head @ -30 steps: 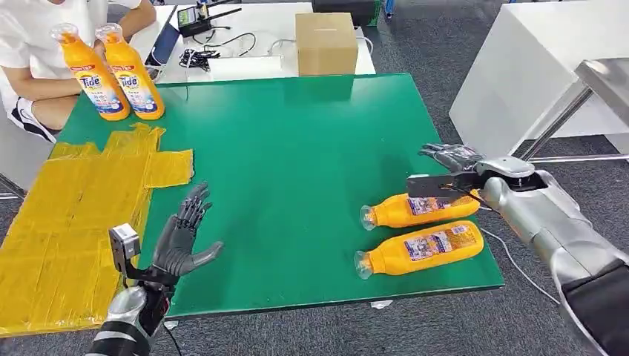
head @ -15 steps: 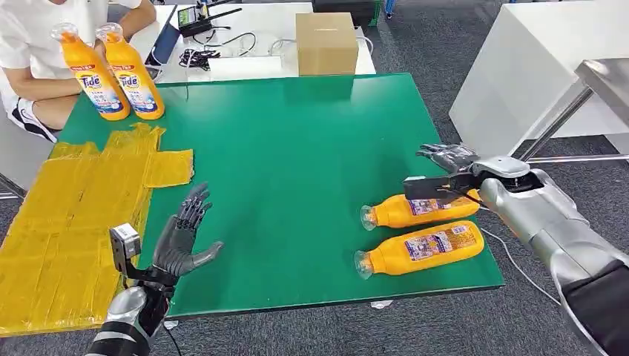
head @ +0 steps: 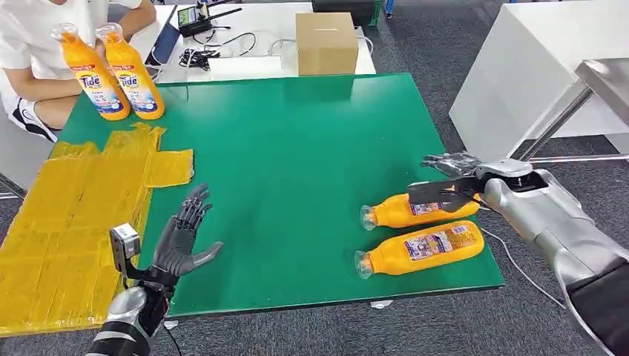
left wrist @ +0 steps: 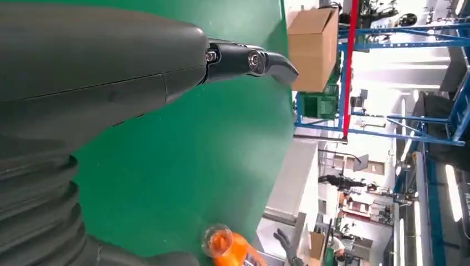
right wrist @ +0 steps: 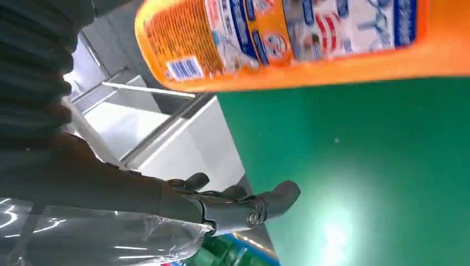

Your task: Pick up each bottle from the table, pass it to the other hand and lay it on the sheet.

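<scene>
**Right hand spread above the farther lying bottle; left hand unclenched over the table's near left**

Right hand, dark-fingered on a silver arm, hovers at the table's right edge with fingers apart and nothing in its grasp, directly over the base end of the farther orange plastic detergent bottle; whether the fingers touch the bottle cannot be told. In the right wrist view the same bottle's printed label lies close beyond the spread fingers, with green table showing between them. That bottle lies on its side on the green table top, its capped neck pointing toward the table's middle. Just beside it, nearer the front edge and roughly parallel, lies a second orange plastic detergent bottle, neck pointing the same way.

Left hand is raised over the near left part of the table, palm open, fingers extended and separated, holding nothing. Left of it the yellow taped sheet covers the table's left side; no bottle lies on it. At the far left corner two upright orange detergent bottles stand touching side by side, next to a seated person in a white shirt. Beyond the far edge, a brown cardboard box stands on a white surface.
</scene>
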Robot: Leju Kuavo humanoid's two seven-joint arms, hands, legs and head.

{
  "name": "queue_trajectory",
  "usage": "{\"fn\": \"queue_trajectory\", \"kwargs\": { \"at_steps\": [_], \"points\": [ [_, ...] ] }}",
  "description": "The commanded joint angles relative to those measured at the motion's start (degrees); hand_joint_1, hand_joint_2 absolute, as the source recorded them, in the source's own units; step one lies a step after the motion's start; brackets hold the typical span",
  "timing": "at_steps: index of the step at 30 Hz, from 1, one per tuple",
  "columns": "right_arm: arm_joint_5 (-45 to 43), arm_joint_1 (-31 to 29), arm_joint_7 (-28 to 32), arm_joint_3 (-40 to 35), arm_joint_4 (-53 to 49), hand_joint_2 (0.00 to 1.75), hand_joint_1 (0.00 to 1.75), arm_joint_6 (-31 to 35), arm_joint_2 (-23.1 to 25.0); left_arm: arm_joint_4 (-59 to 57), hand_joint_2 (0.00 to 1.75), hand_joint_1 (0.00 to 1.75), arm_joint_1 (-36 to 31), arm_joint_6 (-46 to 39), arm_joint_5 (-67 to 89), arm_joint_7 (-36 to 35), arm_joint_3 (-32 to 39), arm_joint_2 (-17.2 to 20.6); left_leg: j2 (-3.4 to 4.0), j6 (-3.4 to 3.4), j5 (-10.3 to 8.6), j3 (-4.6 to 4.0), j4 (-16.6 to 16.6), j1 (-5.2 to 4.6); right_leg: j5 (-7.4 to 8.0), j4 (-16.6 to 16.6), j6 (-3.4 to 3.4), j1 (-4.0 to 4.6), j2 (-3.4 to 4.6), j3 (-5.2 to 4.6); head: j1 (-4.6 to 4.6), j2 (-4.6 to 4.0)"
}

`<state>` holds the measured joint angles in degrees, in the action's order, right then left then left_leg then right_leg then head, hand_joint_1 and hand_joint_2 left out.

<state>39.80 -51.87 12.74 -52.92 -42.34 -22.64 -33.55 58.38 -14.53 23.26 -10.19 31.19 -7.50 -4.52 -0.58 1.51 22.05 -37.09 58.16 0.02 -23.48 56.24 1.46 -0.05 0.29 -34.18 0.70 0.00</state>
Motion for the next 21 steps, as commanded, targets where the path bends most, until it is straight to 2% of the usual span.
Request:
{"fn": "queue_trajectory", "kwargs": {
  "at_steps": [1, 11, 15, 16, 21],
  "points": [
    [-0.6, -3.5, 0.0, -5.3, 4.3, 1.75, 0.0, -0.9, 0.6, -4.9, 1.75, 0.0, -2.8, 0.1, -0.1, -0.2, 0.0, 0.4, 0.11, -0.07, 0.08, 0.19, 0.0, -0.04, -0.07, 0.0, 0.0, -0.04, 0.05, 0.15, -0.02, 0.0],
    [-0.5, 1.1, -1.6, -4.9, 11.2, 1.75, 0.0, 7.2, 5.5, -6.0, 1.75, 0.0, -3.4, -0.1, 0.0, -0.6, -0.7, 0.2, 0.12, -0.09, 0.1, 0.35, -0.1, 0.04, -0.05, -0.1, -0.02, 0.04, 0.06, 0.34, -0.02, 0.0],
    [-0.3, 1.8, -2.1, -4.7, 11.4, 1.75, 0.0, 8.4, 5.9, -5.9, 1.75, 0.0, -3.3, -0.1, 0.0, -0.6, -0.7, 0.2, 0.11, -0.11, 0.14, 0.4, -0.1, 0.01, -0.11, -0.1, -0.02, 0.02, 0.03, 0.37, -0.02, 0.0],
    [0.0, 2.4, -2.6, -4.1, 12.3, 1.75, 0.0, 9.7, 6.7, -5.7, 1.75, 0.0, -3.1, -0.2, 0.0, -0.8, -0.7, 0.1, 0.06, -0.07, 0.07, 0.19, 0.0, 0.01, -0.05, 0.0, -0.01, 0.01, 0.01, 0.17, -0.02, 0.0],
    [4.5, 6.3, -4.2, 0.6, 17.2, 1.75, 0.0, 16.1, 11.6, -5.6, 1.75, 0.0, -2.9, -0.3, -0.1, -1.2, -1.0, -0.1, 0.15, -0.08, 0.09, 0.31, -0.1, 0.06, -0.02, -0.1, -0.02, 0.07, 0.09, 0.29, -0.02, 0.0]
  ]
}}
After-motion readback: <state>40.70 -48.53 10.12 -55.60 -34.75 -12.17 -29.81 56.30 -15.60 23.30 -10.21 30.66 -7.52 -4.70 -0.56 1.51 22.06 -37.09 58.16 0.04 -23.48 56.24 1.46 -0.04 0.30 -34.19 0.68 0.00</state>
